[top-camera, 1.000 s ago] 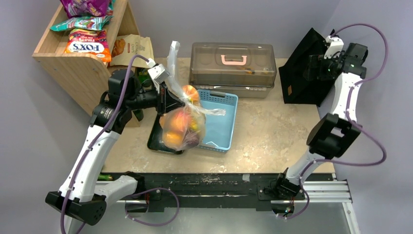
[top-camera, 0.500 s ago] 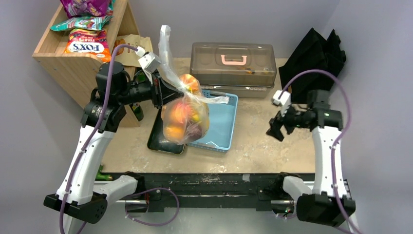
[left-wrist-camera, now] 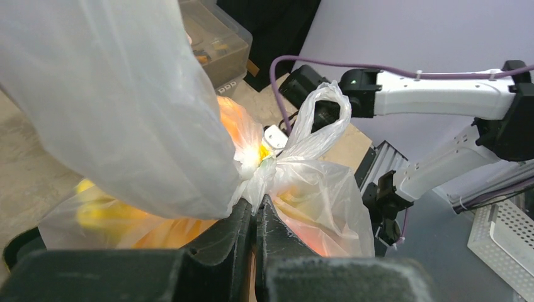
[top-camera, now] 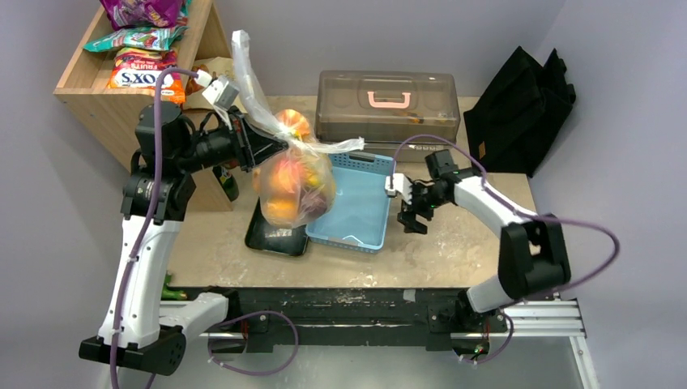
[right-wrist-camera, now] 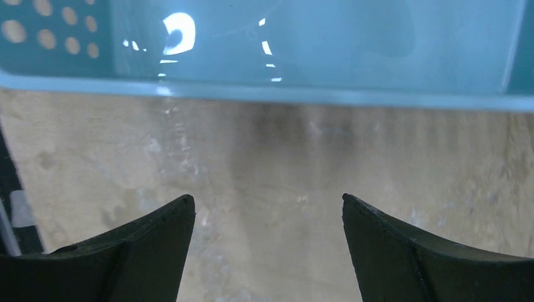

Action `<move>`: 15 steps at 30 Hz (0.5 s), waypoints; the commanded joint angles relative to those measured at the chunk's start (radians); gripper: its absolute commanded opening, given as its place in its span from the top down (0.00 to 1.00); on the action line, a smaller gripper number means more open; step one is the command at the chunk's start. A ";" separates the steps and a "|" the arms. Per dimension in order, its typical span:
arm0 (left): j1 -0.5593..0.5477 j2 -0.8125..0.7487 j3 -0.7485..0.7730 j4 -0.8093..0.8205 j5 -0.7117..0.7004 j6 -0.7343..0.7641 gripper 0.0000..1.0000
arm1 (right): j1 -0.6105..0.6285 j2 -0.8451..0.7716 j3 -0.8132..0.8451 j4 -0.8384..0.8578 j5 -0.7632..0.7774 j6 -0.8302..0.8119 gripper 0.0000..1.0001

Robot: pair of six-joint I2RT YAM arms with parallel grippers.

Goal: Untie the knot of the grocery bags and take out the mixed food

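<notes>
The left claw (left-wrist-camera: 255,206) clamps the knot (left-wrist-camera: 257,171), the grocery bag (top-camera: 296,174) hanging beneath; the right claw (right-wrist-camera: 266,197) gapes apart.

One bag (top-camera: 296,174), one basket (top-camera: 369,166), one tray (top-camera: 271,239), perhaps four snack packets (top-camera: 146,73).

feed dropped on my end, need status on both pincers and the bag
Left pincer shut on knot, bag hanging from it, food inside. Right pincer open, empty, low beside blue basket. Knot not yet undone.
</notes>
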 commanded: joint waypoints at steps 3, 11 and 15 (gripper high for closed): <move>0.034 -0.075 0.035 0.042 -0.021 -0.030 1.00 | 0.102 0.212 0.131 0.188 0.065 -0.072 0.15; 0.049 -0.096 0.032 0.010 -0.024 -0.022 1.00 | 0.203 0.345 0.233 0.261 0.083 -0.129 0.12; 0.050 -0.084 0.041 0.003 -0.019 -0.012 1.00 | 0.244 0.396 0.288 0.288 0.080 -0.088 0.10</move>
